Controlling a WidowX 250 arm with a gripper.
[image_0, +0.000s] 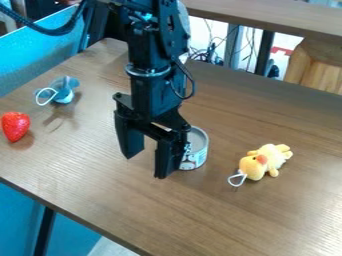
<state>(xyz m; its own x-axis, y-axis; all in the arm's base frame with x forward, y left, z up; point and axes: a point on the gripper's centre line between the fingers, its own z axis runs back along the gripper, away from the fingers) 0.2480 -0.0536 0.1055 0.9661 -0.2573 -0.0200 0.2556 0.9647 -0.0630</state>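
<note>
Running behind the brown table (153, 215) are tangled cables (210, 53)

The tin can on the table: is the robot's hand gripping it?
No, the hand is open with nothing between its fingers, and the tin can stands outside them.

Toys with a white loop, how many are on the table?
2. The yellow plush duck lies right of the can in the picture; the blue-gray toy lies at upper left, beyond the strawberry. The arm could hide another.
</note>
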